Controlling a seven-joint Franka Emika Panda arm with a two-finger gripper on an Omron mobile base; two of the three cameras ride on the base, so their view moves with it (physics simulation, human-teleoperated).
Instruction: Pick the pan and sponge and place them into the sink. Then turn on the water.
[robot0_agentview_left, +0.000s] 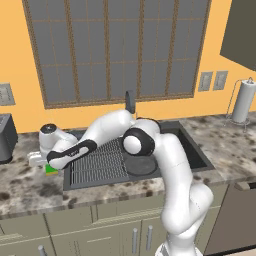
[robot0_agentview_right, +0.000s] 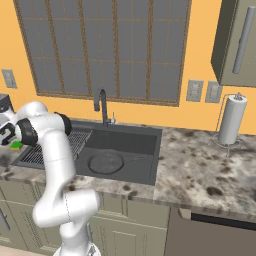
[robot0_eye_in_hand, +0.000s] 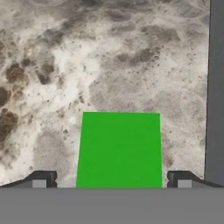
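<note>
An orange wall (robot0_agentview_left: 20, 60) backs the kitchen, with a large grid-paned window (robot0_agentview_left: 115, 47) set in it above the sink. A grey upper cabinet (robot0_agentview_right: 235, 42) hangs at the right. Below runs a mottled stone tabletop (robot0_agentview_right: 205, 167) over pale cabinet fronts (robot0_agentview_left: 105, 232). Two grey wall plates (robot0_agentview_right: 202, 91) sit by a paper towel roll (robot0_agentview_right: 231, 120) upright on its stand at the right end of the tabletop.

The sink (robot0_agentview_right: 150, 137) is a wide dark recessed basin in the tabletop, with a ribbed rack (robot0_agentview_left: 97, 165) on its left half and a slim dark faucet (robot0_agentview_right: 102, 106) behind it. The pan (robot0_agentview_right: 106, 163) lies flat on the basin floor in the right half, just beside the rack.

The white arm (robot0_agentview_left: 172, 170) rises from the base in front of the sink, bends at a dark elbow joint over the basin, and stretches leftward and down across the rack to the tabletop left of the sink. The pincer (robot0_eye_in_hand: 111, 180) points down at the stone, low over it. Its two dark fingertips (robot0_eye_in_hand: 43, 178) stand wide apart, one on either side of the sponge (robot0_eye_in_hand: 119, 148), with a gap between each tip and the green block; the pictures do not show contact.

The sponge lies flat on the tabletop just left of the sink's edge, its bright green top up, outside the basin.
</note>
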